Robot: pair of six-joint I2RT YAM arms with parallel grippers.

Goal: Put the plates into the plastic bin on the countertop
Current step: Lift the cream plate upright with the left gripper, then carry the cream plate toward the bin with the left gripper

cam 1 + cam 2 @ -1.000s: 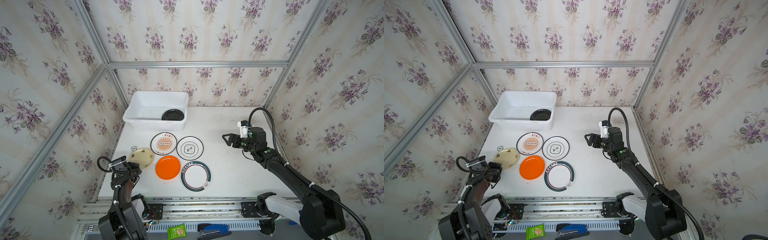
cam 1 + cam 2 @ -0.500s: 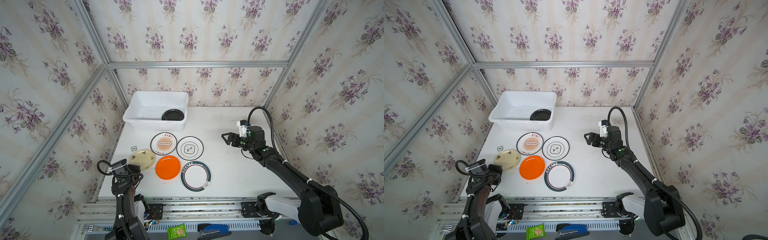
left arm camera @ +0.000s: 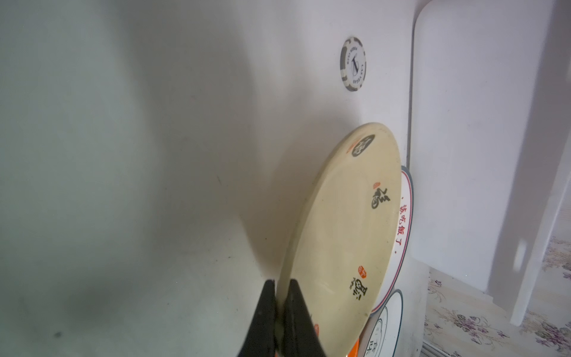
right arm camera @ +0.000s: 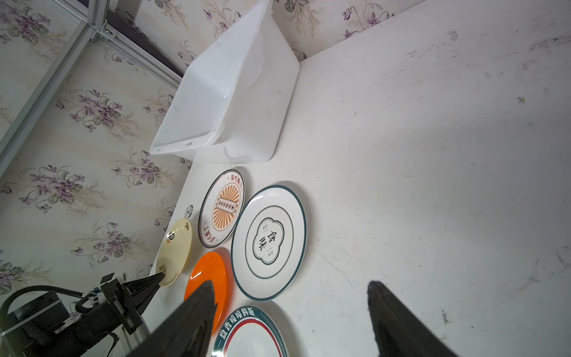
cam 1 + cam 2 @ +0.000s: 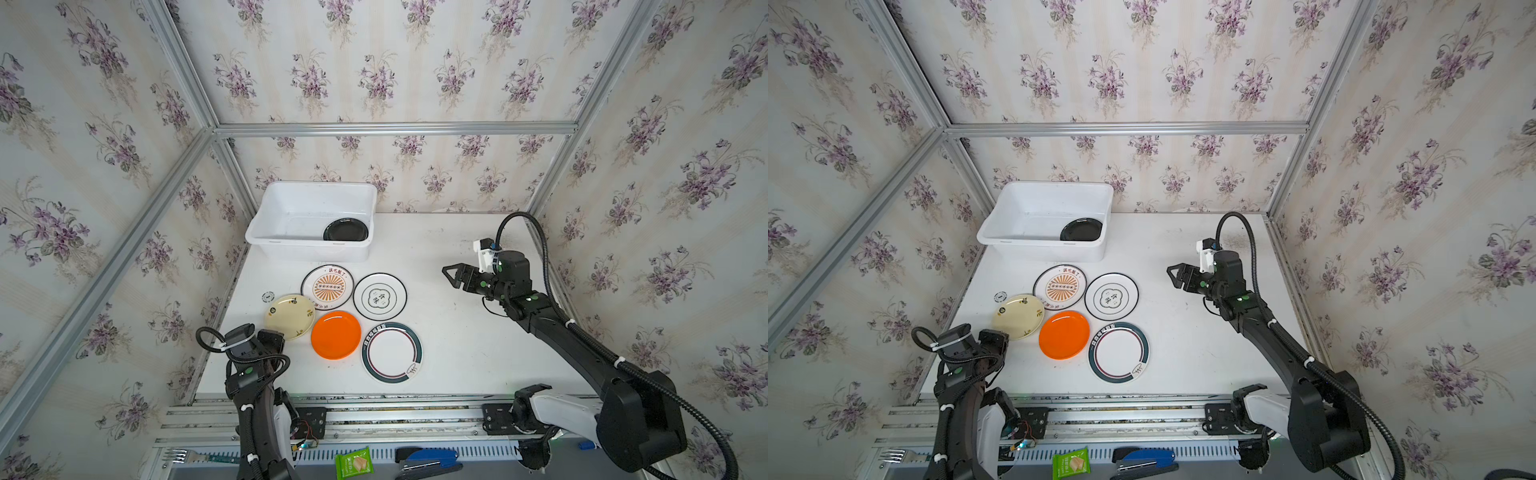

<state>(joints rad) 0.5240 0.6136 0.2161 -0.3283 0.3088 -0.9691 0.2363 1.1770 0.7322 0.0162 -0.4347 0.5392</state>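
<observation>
**Cream plate pinched near the desk's left edge; one plate already in the bin**

In both top views, the white plastic bin (image 5: 309,249) sits at the back-left corner of the desk (image 5: 478,353). A black plate (image 5: 345,230) lies flat in its right end. Five more plates are out on the left half of the desk. A sunburst plate (image 5: 328,286) and a cloud-emblem plate (image 5: 379,296) lie side by side just in front of the bin. A cream plate (image 5: 290,316), an orange plate (image 5: 336,335) and a teal-banded plate (image 5: 392,352) lie nearer the front edge. A poker chip (image 5: 268,296) lies near the left edge, just behind the cream plate. The left fingers (image 5: 274,336) are at the cream plate's front rim. The right fingers (image 5: 457,270) hang over the right half of the desk, well apart from every plate.

In the left wrist view, the left fingers (image 3: 268,299) are pinched tight on the rim of the cream plate (image 3: 346,235). The plate tilts up off the desk and overlaps the sunburst plate (image 3: 405,216). The poker chip (image 3: 353,63) lies beyond it.

In the right wrist view, the right fingers (image 4: 200,303) stand wide apart with nothing between them. The orange plate (image 4: 213,272) and the teal-banded plate (image 4: 250,337) are close by, and the plastic bin (image 4: 247,123) is farther off.
</observation>
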